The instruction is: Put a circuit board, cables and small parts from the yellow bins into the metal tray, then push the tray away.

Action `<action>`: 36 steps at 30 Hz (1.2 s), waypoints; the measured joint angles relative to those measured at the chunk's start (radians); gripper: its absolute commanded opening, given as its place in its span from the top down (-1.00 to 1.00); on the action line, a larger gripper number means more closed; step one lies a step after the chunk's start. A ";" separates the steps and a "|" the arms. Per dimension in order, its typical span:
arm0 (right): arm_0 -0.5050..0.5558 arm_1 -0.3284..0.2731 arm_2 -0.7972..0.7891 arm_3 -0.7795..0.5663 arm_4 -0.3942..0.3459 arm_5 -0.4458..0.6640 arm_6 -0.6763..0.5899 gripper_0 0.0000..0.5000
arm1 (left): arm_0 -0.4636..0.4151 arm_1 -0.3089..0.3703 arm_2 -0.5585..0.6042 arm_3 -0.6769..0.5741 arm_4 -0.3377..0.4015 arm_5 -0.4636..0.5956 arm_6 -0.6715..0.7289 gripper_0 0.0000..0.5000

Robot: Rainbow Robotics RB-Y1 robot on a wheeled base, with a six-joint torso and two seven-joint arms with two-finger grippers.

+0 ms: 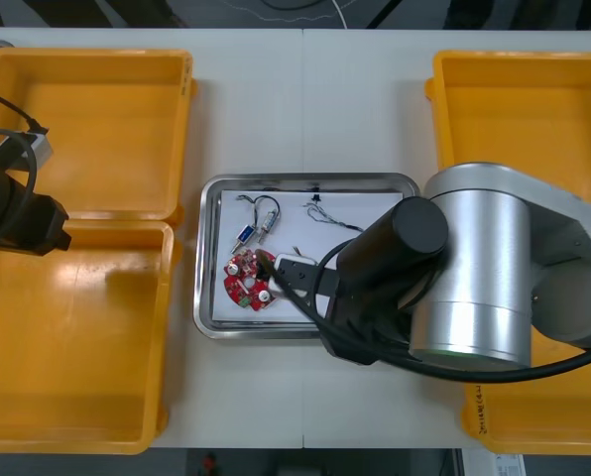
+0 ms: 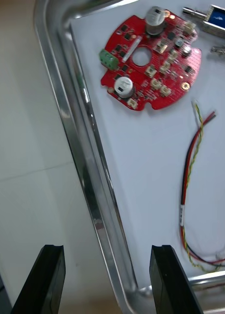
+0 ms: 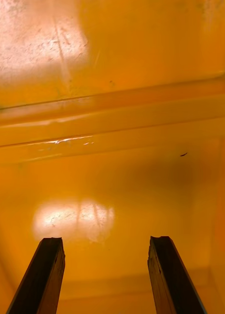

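Front view: the metal tray at frame centre holds the circuit board and cables. My right gripper, fingers spread and empty, straddles its rim, apparently placed for the push. My left gripper, also released, idles over the left yellow bins.

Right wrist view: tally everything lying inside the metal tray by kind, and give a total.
Red circuit board: 1
Small metal parts: 2
Red and yellow cable: 1
Total: 4
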 measured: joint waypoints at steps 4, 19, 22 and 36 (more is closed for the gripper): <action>-0.020 0.029 0.059 0.055 0.031 -0.028 0.093 -1.00 | 0.028 0.011 0.026 0.000 0.000 0.000 0.000 -1.00; -0.072 0.087 0.199 0.199 0.087 -0.068 0.234 -1.00 | 0.096 0.029 0.076 -0.001 0.001 0.000 0.000 -1.00; -0.072 0.088 0.224 0.204 0.111 -0.068 0.234 -1.00 | 0.110 0.029 0.083 -0.001 0.001 0.000 0.000 -1.00; -0.073 0.123 0.323 0.301 0.196 -0.155 0.234 -1.00 | 0.145 0.029 0.089 -0.024 0.026 -0.001 0.001 -1.00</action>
